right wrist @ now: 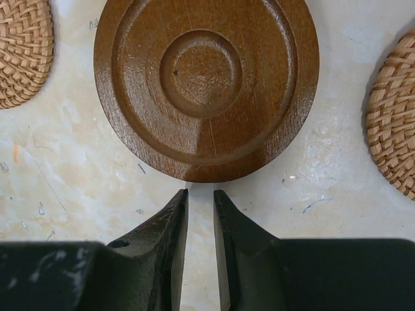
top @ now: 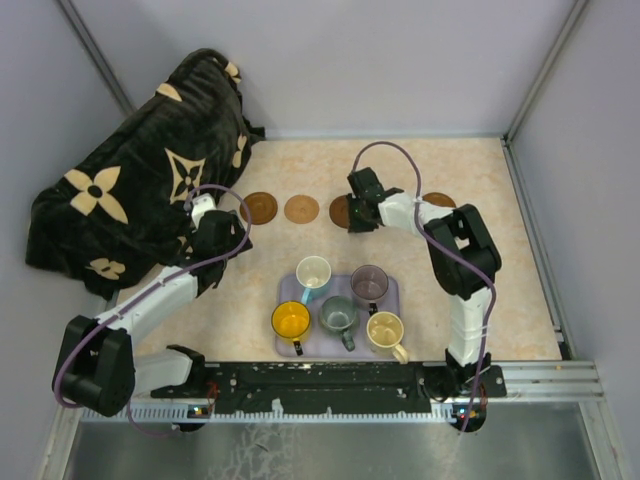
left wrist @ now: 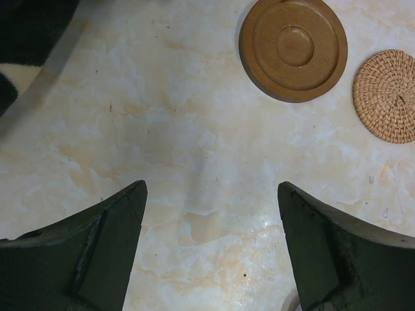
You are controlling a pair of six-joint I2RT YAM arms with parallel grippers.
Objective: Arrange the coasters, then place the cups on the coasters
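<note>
Right hand (right wrist: 201, 192): fingers almost pressed together with only a thin slit between them, and nothing in it. The middle dark coaster (right wrist: 206, 87) lies flat on the worktop (right wrist: 78, 175) straight ahead of the tips. Its near rim is just beyond them; I cannot tell whether they touch it. From this wrist, the woven coaster (right wrist: 23, 52) lies off to its left and a second woven coaster (right wrist: 395, 116) off to its right, each apart from the dark one.

Left hand (left wrist: 211, 188): fingers spread wide, nothing between them, bare worktop below. The end dark coaster (left wrist: 293, 48) lies ahead and to the right, well clear of the fingers.

From above: the coasters sit in a row across the far half of the worktop. A partly hidden dark coaster (top: 438, 200) shows behind my right arm. All five cups stand on the lavender tray (top: 392, 296) near my bases, none on a coaster:
- white-and-blue cup (top: 313, 272)
- purple-grey cup (top: 369, 283)
- yellow-orange cup (top: 291, 320)
- grey-green cup (top: 339, 315)
- cream-yellow cup (top: 384, 328)

A black patterned blanket (top: 130, 200) lies bunched at the far left.
</note>
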